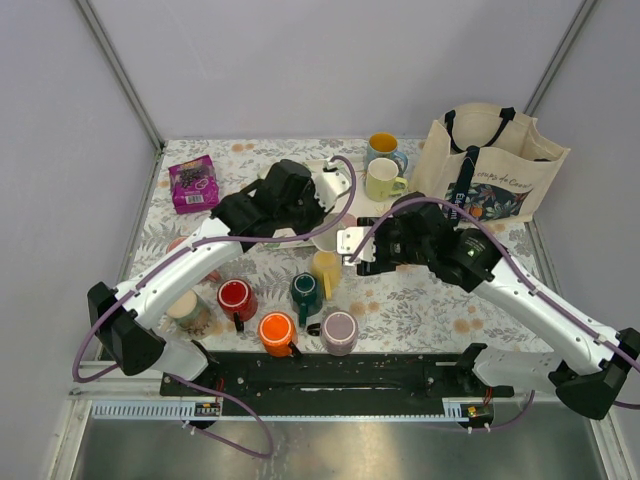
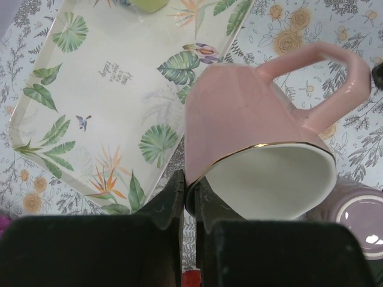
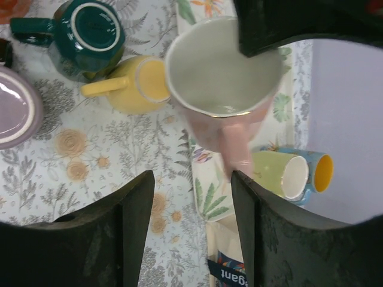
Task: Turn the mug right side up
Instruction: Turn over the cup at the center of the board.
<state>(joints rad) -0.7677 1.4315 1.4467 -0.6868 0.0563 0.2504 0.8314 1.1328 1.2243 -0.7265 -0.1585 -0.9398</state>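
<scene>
From above, we see the left gripper [image 1: 322,222] and right gripper [image 1: 350,245] meeting mid-table at the mug [image 1: 330,238], just beyond a yellow mug [image 1: 326,268].

On the left wrist view, the left gripper's [image 2: 188,197] claw is pinched together on the mug's [image 2: 239,113] gold rim. The mug is tilted, white inside showing, by the edge of the leaf-print tray [image 2: 108,89]. A mauve mug [image 2: 359,215] sits below.

On the right wrist view, the right gripper's [image 3: 191,221] claw stands apart, gripping nothing. The mug's [image 3: 221,72] mouth faces us, bare to its bottom. A lime-green mug [image 3: 278,173] rests on the tray [image 3: 206,197]. A teal mug [image 3: 90,36] stands inverted.
</scene>
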